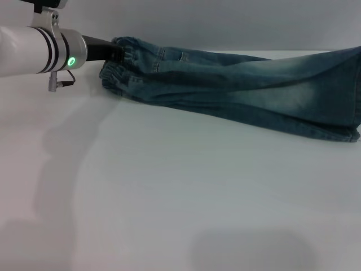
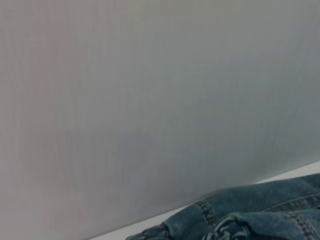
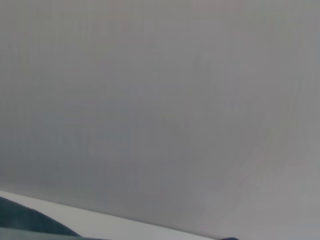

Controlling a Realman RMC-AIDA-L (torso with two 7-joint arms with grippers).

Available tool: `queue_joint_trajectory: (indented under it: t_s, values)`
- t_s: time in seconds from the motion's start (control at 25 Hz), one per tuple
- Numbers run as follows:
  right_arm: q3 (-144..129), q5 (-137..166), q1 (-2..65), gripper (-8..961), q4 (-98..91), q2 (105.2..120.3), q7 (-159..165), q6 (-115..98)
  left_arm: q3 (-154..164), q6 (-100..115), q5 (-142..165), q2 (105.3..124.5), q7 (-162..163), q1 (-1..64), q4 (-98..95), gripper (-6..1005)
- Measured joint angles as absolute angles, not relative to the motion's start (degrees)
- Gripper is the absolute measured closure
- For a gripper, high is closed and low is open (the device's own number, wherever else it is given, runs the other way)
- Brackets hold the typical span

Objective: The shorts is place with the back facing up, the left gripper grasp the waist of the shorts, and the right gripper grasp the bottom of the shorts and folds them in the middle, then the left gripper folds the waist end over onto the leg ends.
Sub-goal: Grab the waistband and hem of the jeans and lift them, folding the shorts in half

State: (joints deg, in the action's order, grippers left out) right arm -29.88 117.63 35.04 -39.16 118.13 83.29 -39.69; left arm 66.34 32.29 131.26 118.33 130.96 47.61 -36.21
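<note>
Here the left tool (image 1: 117, 52) (black-necked) meets the waist (image 1: 121, 70).

From the head we look down across the table (image 1: 169, 214); both wrist cameras face the wall, sharing denim shorts (image 1: 237, 90) low in frame.

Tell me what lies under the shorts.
Under the shorts only the white table shows, around their edges. They seem folded lengthwise; lower layers are covered. The left claw grips the waist, fingertips hidden in the gathers.
</note>
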Motion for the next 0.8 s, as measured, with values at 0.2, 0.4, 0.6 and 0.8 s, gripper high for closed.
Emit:
queue_joint_trajectory:
  t_s: [0.2,0.4,0.6,0.8]
  values:
    - [-29.97,117.63,35.68,867,-39.04,118.16,83.29,-39.50,65.94,32.05,131.15,118.31,132.47,48.60,-35.29,918]
    - [-30.34,117.48,36.25,850,-37.92,118.36,83.34,-36.88,66.05,30.61,131.12,118.24,133.90,48.76,-35.15,898]
    - [-30.64,116.95,36.30,833,-37.55,118.38,83.34,-36.09,66.25,29.24,131.12,118.22,133.92,48.78,-35.07,802]
    - [-30.67,116.26,36.12,546,-37.56,118.39,83.34,-35.85,66.27,28.59,131.13,118.25,133.94,48.74,-35.06,707]
